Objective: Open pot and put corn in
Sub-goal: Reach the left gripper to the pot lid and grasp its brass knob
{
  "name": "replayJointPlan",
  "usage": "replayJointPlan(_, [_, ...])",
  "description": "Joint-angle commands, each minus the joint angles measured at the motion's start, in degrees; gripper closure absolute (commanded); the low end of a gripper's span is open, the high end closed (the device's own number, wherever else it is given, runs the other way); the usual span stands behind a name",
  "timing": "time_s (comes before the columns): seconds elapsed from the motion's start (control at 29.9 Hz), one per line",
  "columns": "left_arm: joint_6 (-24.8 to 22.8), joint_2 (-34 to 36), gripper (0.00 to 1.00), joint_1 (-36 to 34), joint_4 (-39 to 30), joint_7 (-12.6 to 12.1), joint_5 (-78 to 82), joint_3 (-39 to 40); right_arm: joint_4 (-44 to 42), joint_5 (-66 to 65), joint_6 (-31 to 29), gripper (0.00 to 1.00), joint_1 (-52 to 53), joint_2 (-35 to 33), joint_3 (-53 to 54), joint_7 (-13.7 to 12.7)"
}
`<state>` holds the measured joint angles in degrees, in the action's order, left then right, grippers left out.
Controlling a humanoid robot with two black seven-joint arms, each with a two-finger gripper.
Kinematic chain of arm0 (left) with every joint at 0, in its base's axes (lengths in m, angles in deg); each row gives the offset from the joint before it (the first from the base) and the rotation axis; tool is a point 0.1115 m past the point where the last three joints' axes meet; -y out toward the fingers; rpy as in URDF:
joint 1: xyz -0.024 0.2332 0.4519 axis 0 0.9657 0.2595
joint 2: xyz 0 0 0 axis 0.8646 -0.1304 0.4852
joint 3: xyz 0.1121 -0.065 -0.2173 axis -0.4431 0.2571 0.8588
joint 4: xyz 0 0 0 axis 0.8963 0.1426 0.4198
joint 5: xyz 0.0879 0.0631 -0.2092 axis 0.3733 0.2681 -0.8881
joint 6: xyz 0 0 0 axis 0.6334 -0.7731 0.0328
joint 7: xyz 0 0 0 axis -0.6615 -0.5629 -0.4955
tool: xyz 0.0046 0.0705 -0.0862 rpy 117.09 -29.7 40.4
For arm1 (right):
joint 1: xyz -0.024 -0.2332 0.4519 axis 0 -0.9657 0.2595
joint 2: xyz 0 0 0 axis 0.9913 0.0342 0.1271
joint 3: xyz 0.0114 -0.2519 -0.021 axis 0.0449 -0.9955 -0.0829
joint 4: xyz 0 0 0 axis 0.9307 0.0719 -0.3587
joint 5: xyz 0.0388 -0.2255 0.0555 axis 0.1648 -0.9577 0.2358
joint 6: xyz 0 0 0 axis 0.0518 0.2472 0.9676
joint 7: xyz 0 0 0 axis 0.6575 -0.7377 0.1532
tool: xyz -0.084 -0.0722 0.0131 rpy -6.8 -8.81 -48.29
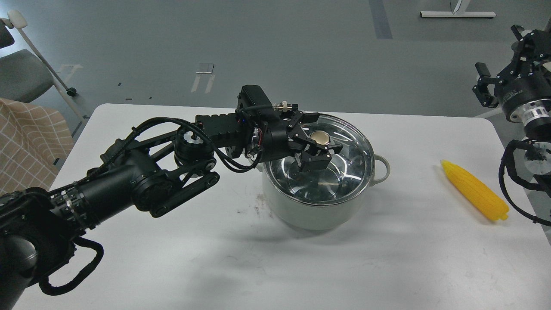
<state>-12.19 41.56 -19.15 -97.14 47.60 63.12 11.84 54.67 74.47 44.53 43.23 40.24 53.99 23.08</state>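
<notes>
The pale grey-green pot stands in the middle of the white table with its glass lid seated on it. My left gripper reaches in from the left over the lid. Its jaws are open and stand on either side of the brass-coloured knob, one behind it and one in front. The yellow corn lies on the table at the right, its tip pointing away from me. My right gripper hangs open and empty in the air beyond the table's right edge, above the corn.
A grey chair and a chequered cloth stand off the table's left side. A white stand base lies on the floor far behind. The pot's right loop handle faces the corn.
</notes>
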Motion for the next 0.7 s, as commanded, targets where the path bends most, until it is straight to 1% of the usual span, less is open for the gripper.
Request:
replayJointPlan(0.0, [0.19, 0.08, 0.08, 0.09, 0.36, -0.06, -0.01, -0.48, 0.13, 0.0, -0.01, 0.0, -0.08, -0.08, 0.1, 0.0])
replayJointPlan(0.07, [0.19, 0.34, 0.14, 0.09, 0.28, -0.06, -0.01, -0.48, 0.13, 0.0, -0.01, 0.0, -0.08, 0.0, 0.1, 0.0])
replayJointPlan(0.13, [0.19, 0.43, 0.29, 0.79, 0.28, -0.06, -0.01, -0.48, 0.13, 0.0, -0.01, 0.0, -0.08, -0.09, 0.1, 0.0])
replayJointPlan(0.17, [0.19, 0.43, 0.32, 0.88, 0.19, -0.06, -0.01, -0.48, 0.13, 0.0, -0.01, 0.0, -0.08, -0.09, 0.1, 0.0])
replayJointPlan(0.37, [0.19, 0.43, 0.32, 1.06, 0.1, -0.06, -0.01, -0.48, 0.13, 0.0, -0.01, 0.0, -0.17, -0.17, 0.1, 0.0])
replayJointPlan(0.5, [0.19, 0.43, 0.26, 1.06, -0.42, 0.03, -0.01, -0.48, 0.21, 0.0, -0.01, 0.0, -0.35, -0.17, 0.18, 0.0])
replayJointPlan(0.53, [0.19, 0.43, 0.24, 1.23, -0.6, 0.03, -0.01, -0.48, 0.21, 0.0, -0.01, 0.0, -0.35, -0.17, 0.19, 0.0])
replayJointPlan(0.67, [0.28, 0.61, 0.23, 1.5, -0.6, 0.2, -0.01, -0.39, 0.21, 0.0, -0.01, 0.0, -0.35, -0.17, 0.19, 0.0])
